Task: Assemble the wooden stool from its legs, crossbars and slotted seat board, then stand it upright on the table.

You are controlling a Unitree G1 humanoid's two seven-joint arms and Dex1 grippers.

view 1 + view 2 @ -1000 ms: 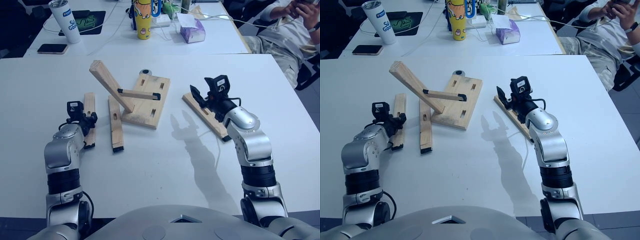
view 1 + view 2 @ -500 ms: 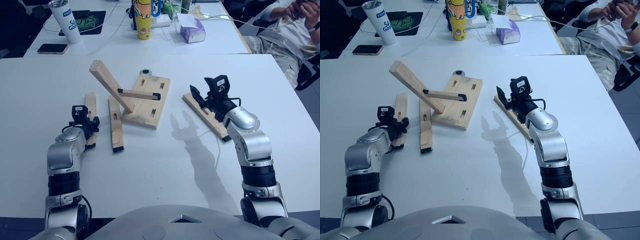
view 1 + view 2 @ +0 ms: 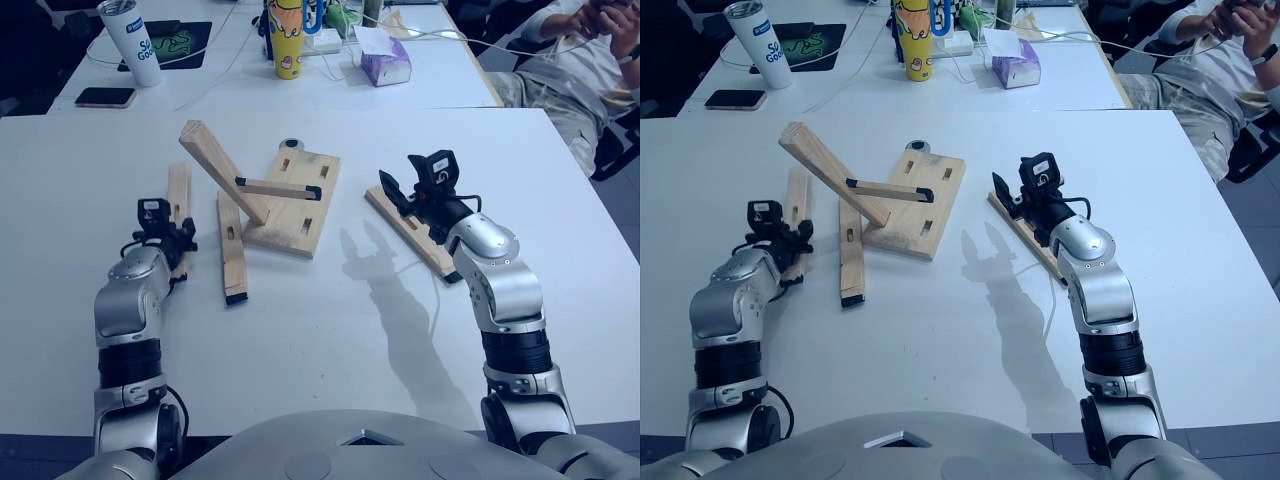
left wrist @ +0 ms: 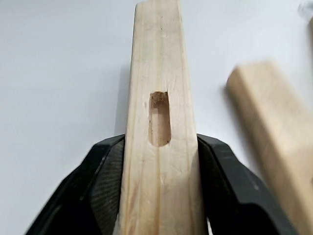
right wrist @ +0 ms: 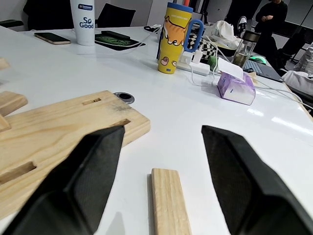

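Note:
My left gripper [image 3: 172, 237] is shut on a slotted wooden leg [image 3: 178, 205] at the table's left; in the left wrist view its fingers [image 4: 105, 186] clamp the leg [image 4: 159, 73] on both sides. The slotted seat board [image 3: 300, 205] lies flat in the middle. A leg [image 3: 218, 165] stands tilted in it, with a crossbar [image 3: 278, 188] plugged into its side. Another leg [image 3: 231, 248] lies beside the board. My right gripper [image 3: 403, 193] hovers open over a leg [image 3: 412, 232] lying on the right; that leg [image 5: 167, 205] lies well below the open fingers.
A thin cable [image 3: 436, 300] trails on the table by my right arm. A round grommet [image 3: 291, 144] sits behind the board. On the table behind stand a white cup [image 3: 132, 40], a yellow mug [image 3: 287, 40], a phone [image 3: 104, 97] and a tissue pack [image 3: 385, 66].
My left gripper first drew back a little, then carried its leg away from me, so the leg's far end now reaches farther up the table. The right arm has kept still.

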